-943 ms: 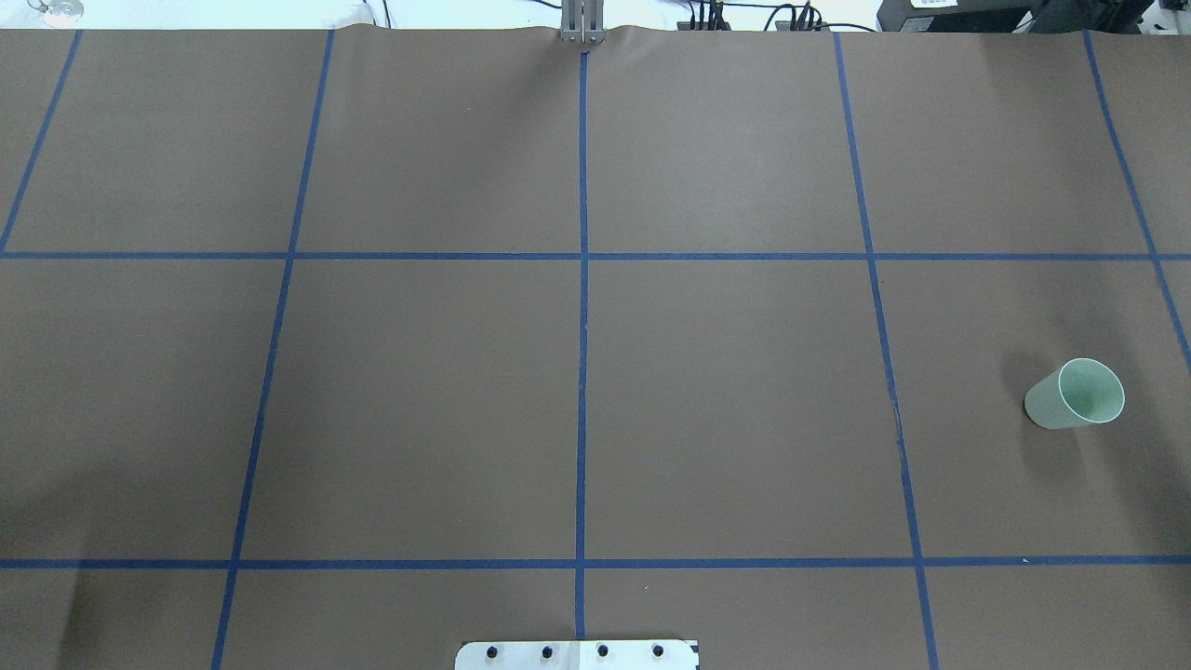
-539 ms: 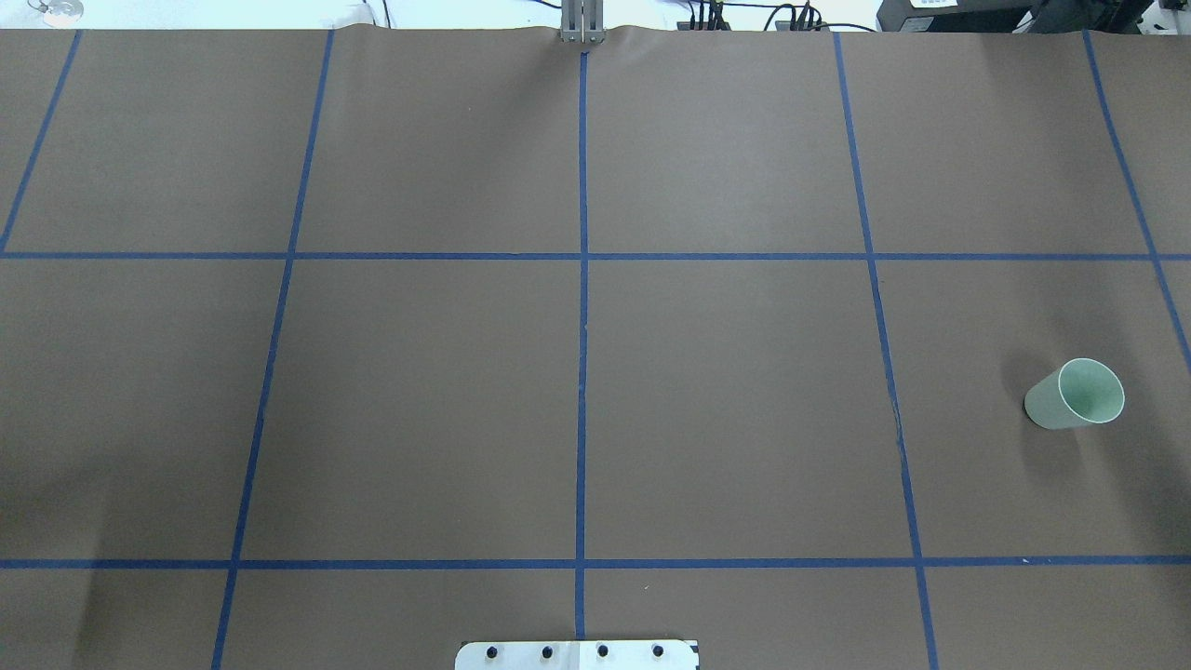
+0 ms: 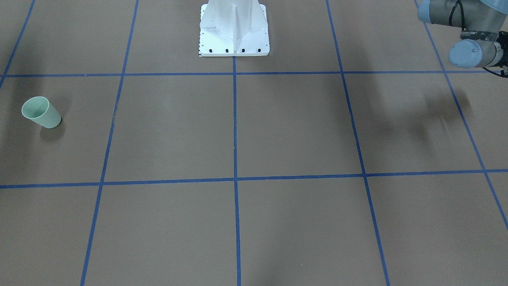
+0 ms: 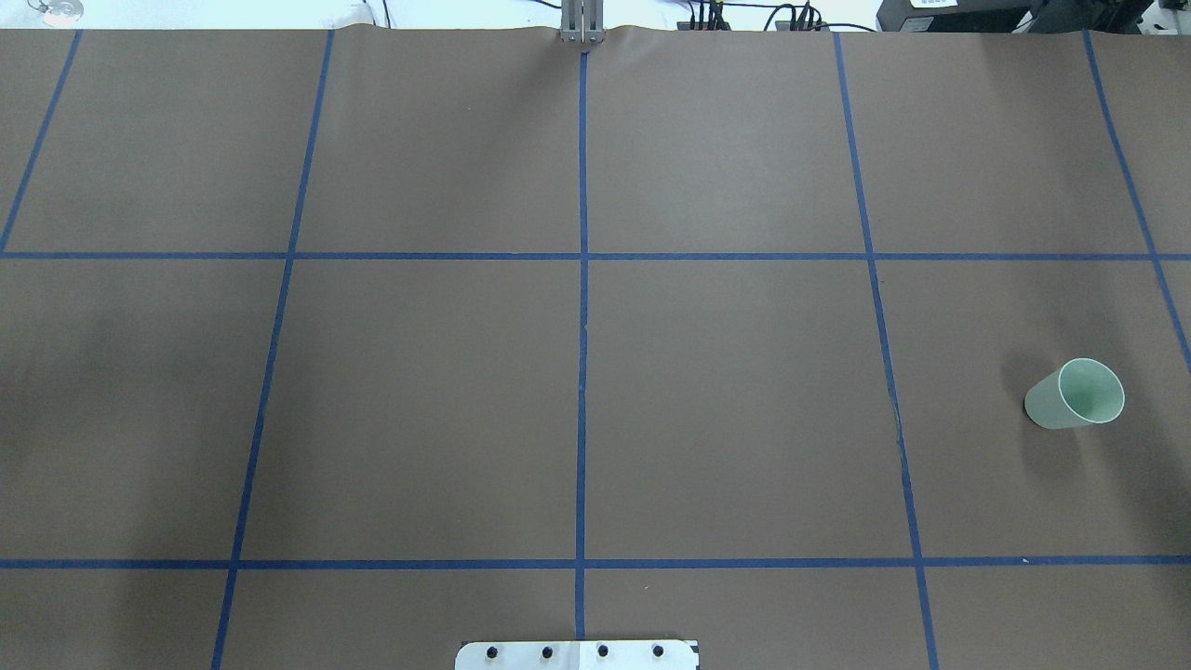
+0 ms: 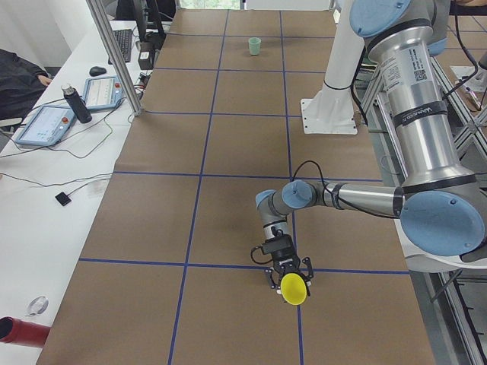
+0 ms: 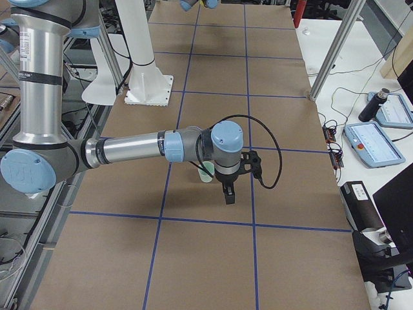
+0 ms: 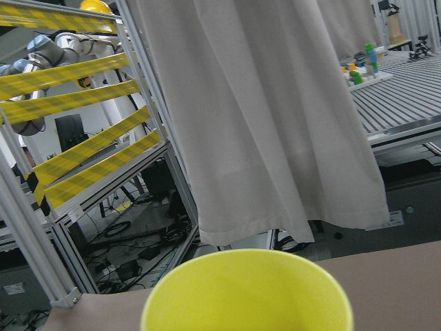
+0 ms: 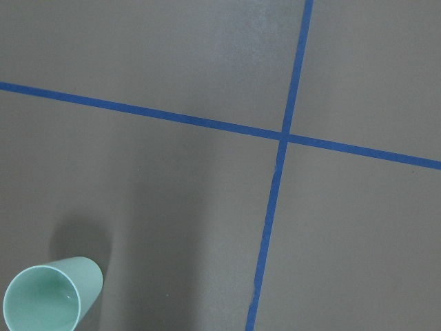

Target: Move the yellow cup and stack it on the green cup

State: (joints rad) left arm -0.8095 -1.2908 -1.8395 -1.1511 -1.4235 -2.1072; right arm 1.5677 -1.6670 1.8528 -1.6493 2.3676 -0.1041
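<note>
Presently listed: yellow cup (image 5: 293, 290), seen at the tip of the left gripper (image 5: 289, 275), well apart from the green cup (image 4: 1075, 395); the fingers are closed on it. Green cup: set upright on the table (image 4: 744, 391), near the right gripper (image 6: 228, 197) but apart from it; that gripper's opening cannot be told.

The brown table (image 4: 726, 391), crossed by blue tape lines (image 4: 582, 372), carries the green cup (image 4: 1070, 395) at four o'clock and a white base plate (image 4: 577, 654) at six.
</note>
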